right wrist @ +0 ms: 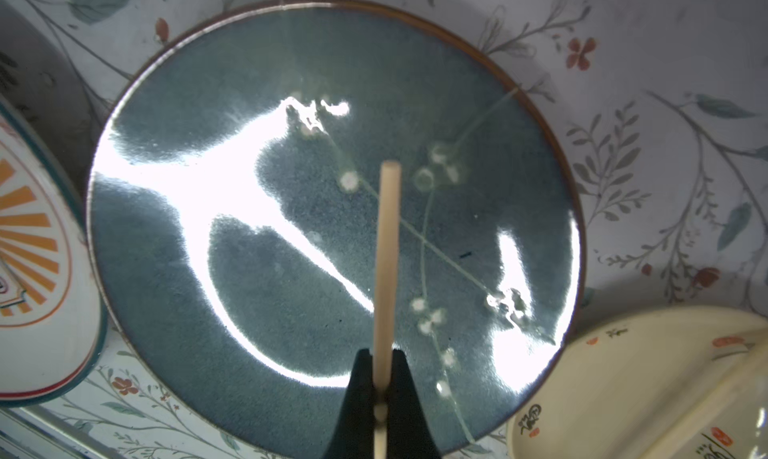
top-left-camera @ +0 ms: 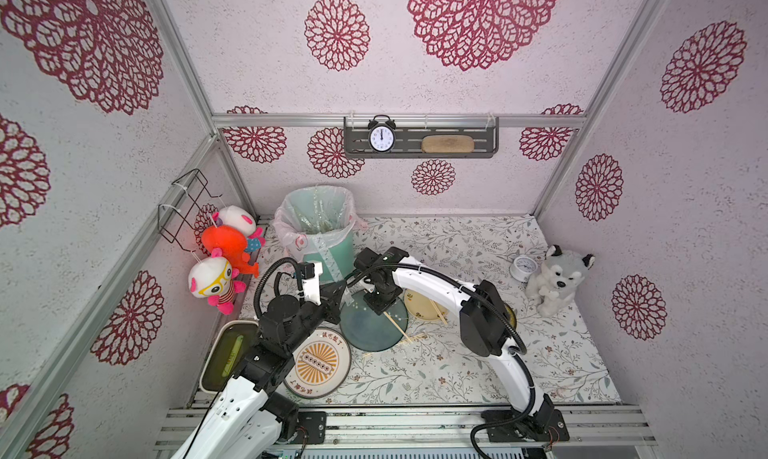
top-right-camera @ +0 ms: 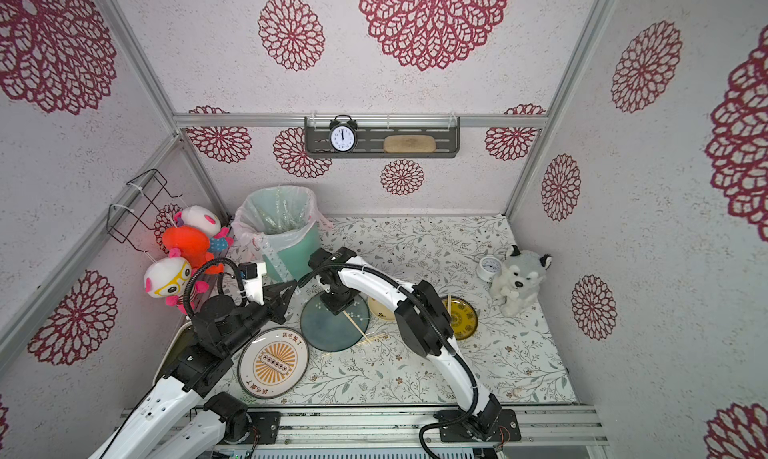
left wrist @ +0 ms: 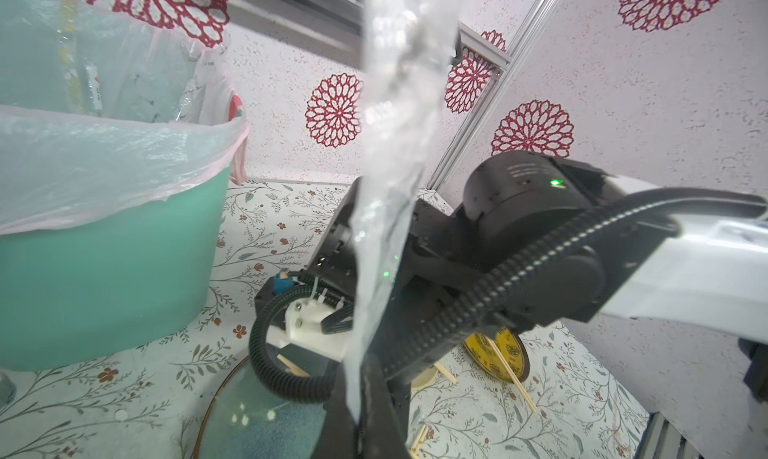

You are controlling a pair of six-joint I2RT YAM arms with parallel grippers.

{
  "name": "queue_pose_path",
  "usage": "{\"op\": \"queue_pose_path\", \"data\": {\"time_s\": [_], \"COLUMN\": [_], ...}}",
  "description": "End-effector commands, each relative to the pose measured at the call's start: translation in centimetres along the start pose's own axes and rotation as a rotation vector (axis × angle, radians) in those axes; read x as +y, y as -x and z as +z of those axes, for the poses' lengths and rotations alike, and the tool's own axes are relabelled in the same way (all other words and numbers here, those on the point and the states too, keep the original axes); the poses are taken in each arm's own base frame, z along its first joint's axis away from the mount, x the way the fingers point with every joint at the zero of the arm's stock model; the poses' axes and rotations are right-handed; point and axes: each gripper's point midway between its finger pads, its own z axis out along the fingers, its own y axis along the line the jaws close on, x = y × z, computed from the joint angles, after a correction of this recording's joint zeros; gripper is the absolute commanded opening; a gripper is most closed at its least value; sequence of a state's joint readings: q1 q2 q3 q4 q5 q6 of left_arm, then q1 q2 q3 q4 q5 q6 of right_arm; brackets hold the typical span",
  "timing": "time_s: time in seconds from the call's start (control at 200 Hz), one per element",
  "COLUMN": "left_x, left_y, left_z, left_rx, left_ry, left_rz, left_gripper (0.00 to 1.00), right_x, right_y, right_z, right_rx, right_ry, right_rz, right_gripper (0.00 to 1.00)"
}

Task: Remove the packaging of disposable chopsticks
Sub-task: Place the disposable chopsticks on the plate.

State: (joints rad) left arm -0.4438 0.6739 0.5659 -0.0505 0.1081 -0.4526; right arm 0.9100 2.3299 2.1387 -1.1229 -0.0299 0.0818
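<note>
Two 该吃饭了 inscriptions rim the sunburst plate near disposable chopsticks.

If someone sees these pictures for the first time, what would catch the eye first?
Probably the left hand, shut on a glossy transparent sleeve that rises from it near the green bin. Next, the right hand pinches a pale chopstick over the dark blue plate. Bright plush toys hang on the wall beside the left arm.

Green bin at back; blue plate beside sunburst plate; husky plush at right.
</note>
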Motion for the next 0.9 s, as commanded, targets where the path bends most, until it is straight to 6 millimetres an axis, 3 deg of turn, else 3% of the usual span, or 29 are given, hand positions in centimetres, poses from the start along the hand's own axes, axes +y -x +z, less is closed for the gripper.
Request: {"op": "queue_pose_path", "data": {"time_s": [0.0,0.786,0.896], "left_x": [-0.1,-0.2,-0.1], "left_y": [0.7,0.1,0.0], "left_z": [-0.1,-0.1,-0.1], "left_rx": [-0.009,0.008,0.011], "left_ry": [-0.003,-0.013,-0.013], "left_rz": [0.016,0.032,0.033], "left_gripper": [0.0,0.0,0.0], "right_x": [0.0,0.9,1.1], "right_y": [-0.7,-0.6,-0.6], "right_z": [-0.4,1.5,1.5], "right_rx": [0.058,0.114,0.116], "right_ry": [-0.012,0.02,0.028], "right_rz": [-0.034,-0.045,-0.045], "right_gripper": [0.0,0.0,0.04]}}
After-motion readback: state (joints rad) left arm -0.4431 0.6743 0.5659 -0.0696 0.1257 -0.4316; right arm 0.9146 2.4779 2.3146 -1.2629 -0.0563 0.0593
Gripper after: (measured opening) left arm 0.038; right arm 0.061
